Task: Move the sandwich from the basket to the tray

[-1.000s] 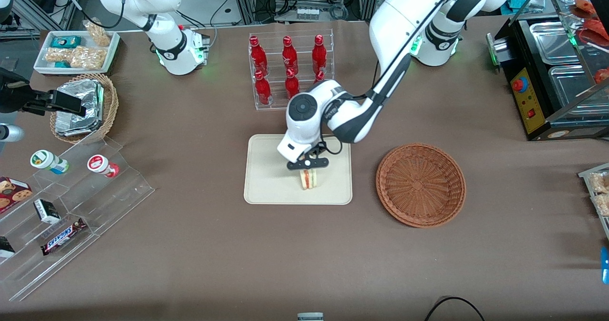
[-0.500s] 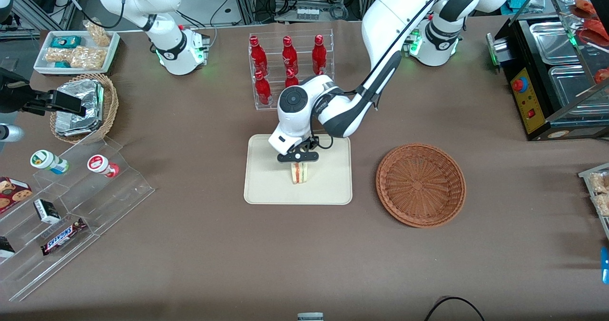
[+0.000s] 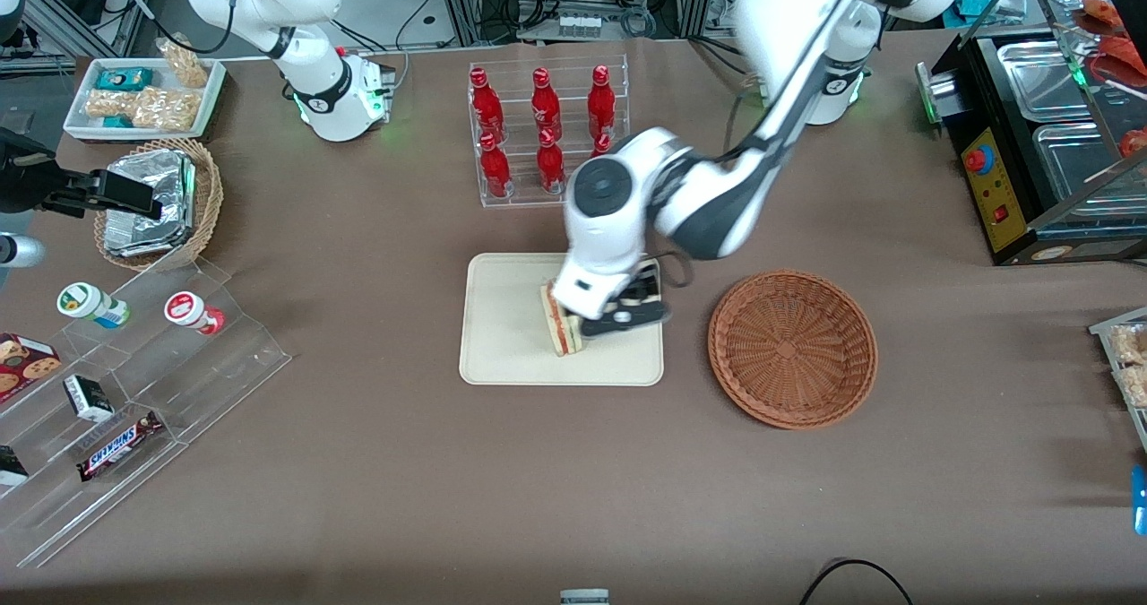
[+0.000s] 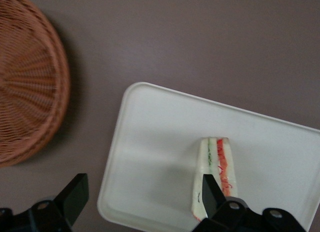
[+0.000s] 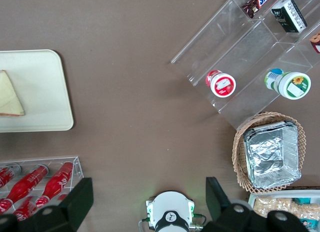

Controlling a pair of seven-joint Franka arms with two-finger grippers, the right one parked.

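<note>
The sandwich [image 3: 559, 323] stands on its edge on the cream tray [image 3: 502, 336], free of any grip. Half a second ago the end effector [image 3: 627, 315] was directly over it; now it has swung toward the wicker basket [image 3: 792, 349], fingers spread apart, raised well above the bread. The basket holds nothing. The placement looks complete, with only the arm's retreat remaining.
</note>
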